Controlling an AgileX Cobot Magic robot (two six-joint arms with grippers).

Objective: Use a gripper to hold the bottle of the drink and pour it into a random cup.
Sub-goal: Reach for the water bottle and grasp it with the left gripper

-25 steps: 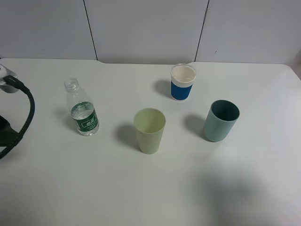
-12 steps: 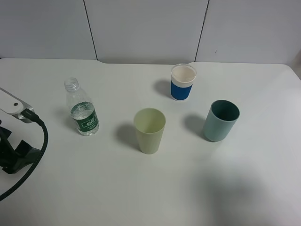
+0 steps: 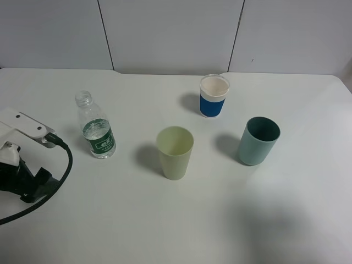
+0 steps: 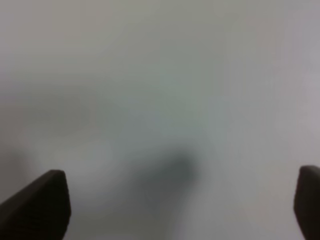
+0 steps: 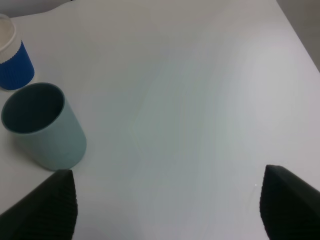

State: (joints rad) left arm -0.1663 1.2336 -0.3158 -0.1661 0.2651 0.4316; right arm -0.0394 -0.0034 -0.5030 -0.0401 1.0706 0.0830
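One bottle, uncapped, upright for side grasp. Left gripper: jaws wide, empty, presumably spread for bottle; wrist view blurred. Yellow-green cup mouth up for pour.

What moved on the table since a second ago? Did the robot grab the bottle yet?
The left arm slid in from the left edge of the high view, toward the water bottle, but has not touched it. Its fingers are open and hold nothing. The bottle, the yellow-green cup, the teal cup and the white cup with the blue band stayed put.
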